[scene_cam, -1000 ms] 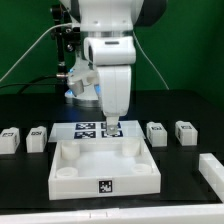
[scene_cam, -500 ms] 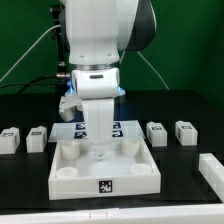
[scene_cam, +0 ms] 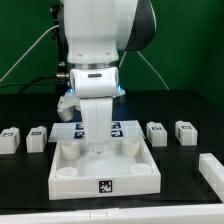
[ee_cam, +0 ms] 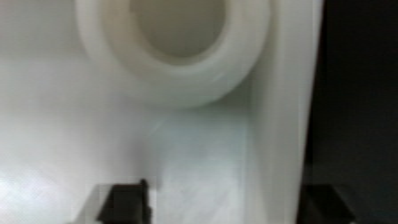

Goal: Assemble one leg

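Observation:
The large white square panel (scene_cam: 75,172) lies in the middle of the table, sockets up. My gripper (scene_cam: 97,142) stands straight down on its far wall. In the wrist view the two black fingertips (ee_cam: 125,204) stand on either side of that white wall (ee_cam: 231,150), with a round corner socket (ee_cam: 169,40) just beyond; the gripper (ee_cam: 231,206) is closing on the wall. Four legs lie on the table untouched: two at the exterior view's left (scene_cam: 10,139) (scene_cam: 36,137) and two at its right (scene_cam: 157,132) (scene_cam: 186,131).
The marker board (scene_cam: 118,128) lies just behind the panel, partly hidden by my hand. A long white block (scene_cam: 212,172) lies at the exterior view's right edge. Cables and a blue-lit box (scene_cam: 68,98) stand behind the arm.
Since a second ago the arm has swung toward the exterior view's left and come down onto the panel's far wall. In the last half second it has hardly moved.

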`<action>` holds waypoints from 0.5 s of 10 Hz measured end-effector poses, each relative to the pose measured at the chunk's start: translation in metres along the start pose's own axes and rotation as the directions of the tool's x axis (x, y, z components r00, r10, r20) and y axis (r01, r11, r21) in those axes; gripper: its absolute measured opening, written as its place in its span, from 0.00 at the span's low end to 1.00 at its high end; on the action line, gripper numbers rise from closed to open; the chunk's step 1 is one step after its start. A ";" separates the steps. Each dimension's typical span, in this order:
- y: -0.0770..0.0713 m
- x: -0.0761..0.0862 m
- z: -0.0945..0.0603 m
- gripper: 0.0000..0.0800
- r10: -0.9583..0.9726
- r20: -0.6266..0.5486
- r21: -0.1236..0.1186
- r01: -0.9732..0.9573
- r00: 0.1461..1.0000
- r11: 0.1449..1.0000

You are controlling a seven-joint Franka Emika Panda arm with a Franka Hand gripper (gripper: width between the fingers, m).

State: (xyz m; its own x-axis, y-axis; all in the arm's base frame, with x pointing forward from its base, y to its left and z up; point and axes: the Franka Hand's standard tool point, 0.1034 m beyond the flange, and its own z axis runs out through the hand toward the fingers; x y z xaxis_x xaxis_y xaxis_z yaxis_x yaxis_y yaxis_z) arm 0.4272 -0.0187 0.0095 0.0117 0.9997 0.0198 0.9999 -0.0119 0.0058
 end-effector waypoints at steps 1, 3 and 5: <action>0.000 0.000 0.000 0.28 0.000 0.000 0.000 0.000 1.000 1.000; 0.000 0.000 0.000 0.12 0.000 0.000 0.000 0.000 1.000 1.000; 0.000 0.000 0.000 0.07 0.000 0.000 0.000 0.000 1.000 1.000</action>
State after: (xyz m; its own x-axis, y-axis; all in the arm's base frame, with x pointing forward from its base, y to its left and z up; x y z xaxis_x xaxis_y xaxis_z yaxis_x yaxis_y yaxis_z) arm 0.4272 -0.0188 0.0095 0.0119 0.9997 0.0198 0.9999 -0.0121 0.0059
